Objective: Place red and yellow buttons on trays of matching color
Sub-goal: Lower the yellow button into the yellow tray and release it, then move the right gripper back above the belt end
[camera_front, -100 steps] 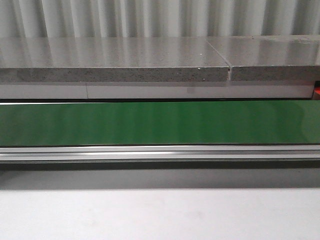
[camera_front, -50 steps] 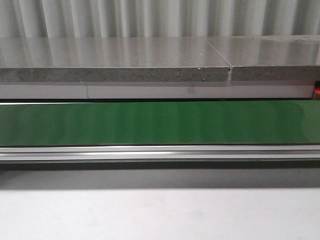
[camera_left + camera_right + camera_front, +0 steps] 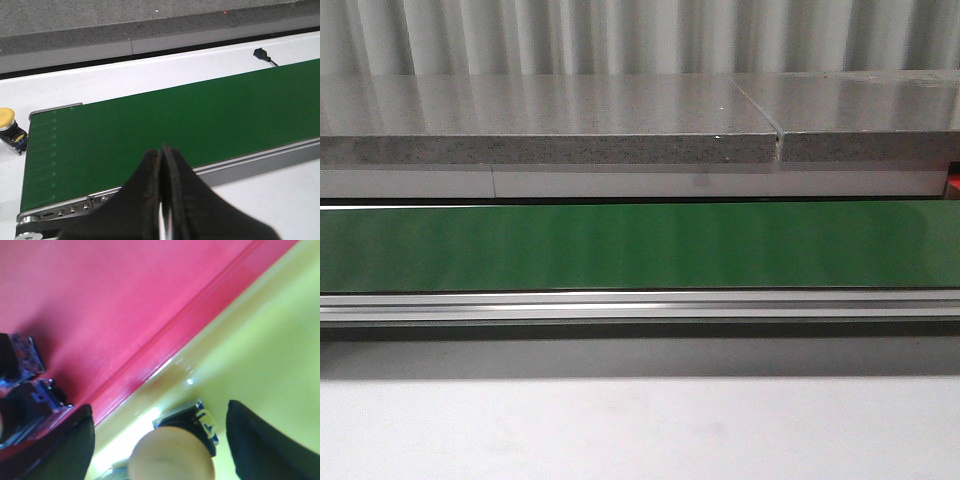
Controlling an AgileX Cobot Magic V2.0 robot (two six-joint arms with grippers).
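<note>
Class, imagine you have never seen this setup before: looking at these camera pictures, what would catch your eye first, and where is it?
Most striking is the long green conveyor belt running across the front view, below a grey speckled stone ledge. In the right wrist view, a red plastic tray sits edge to edge with a yellow plastic tray, and a yellow-capped button sits on the yellow one between the open right end effector fingers. Another yellow-capped button lies beside the belt's end.

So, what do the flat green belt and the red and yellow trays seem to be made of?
Flat green belt: probably matte rubber or PVC, with only soft reflections. Red tray and yellow tray: likely glossy moulded plastic, judging by bright highlights along their rims.
</note>
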